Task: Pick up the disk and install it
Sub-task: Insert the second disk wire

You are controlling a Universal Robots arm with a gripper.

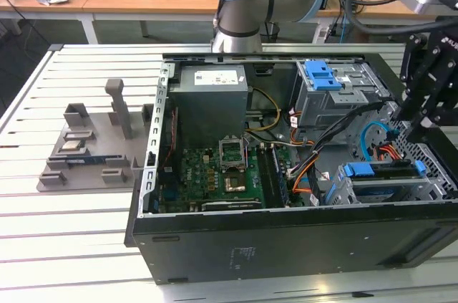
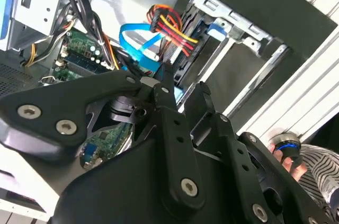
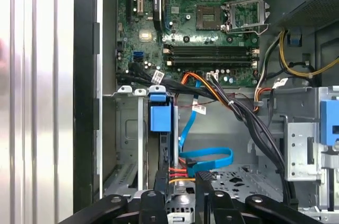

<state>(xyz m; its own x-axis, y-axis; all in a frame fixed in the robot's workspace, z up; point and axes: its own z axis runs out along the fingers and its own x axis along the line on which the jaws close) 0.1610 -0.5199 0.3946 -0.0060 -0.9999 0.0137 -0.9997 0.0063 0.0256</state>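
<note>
Fingers (image 3: 204,189) of the arm stand apart in both wrist views and clamp nothing. Between them only a bundle of red, orange and yellow wires (image 3: 177,171) is seen. In the exterior view the fingers (image 1: 422,127) hang over the end of the open computer case (image 1: 286,246) at the exterior view's right.

The disk (image 1: 379,171) sits in the lower grey metal cage (image 1: 343,192) inside the case, just under the fingers, with its blue rails showing at both ends. In the first wrist view the disk (image 3: 160,117) is seen edge-on in its slot, and a blue flat cable (image 3: 209,155) curls beside it.

Deeper in the case lie the green motherboard (image 1: 215,181) and the grey power-supply box (image 1: 211,109). Its white label (image 1: 212,77) carries print, but the words cannot be made out. A blue plastic bracket (image 1: 322,74) sits atop the upper cage.

The case rests on a white slatted surface (image 1: 71,246). Close beside it, at the exterior view's left, stands a grey holder (image 1: 93,145) with upright posts.

In the second wrist view a person's hand (image 2: 294,163) shows beyond the case, next to a striped sleeve (image 2: 318,155).
</note>
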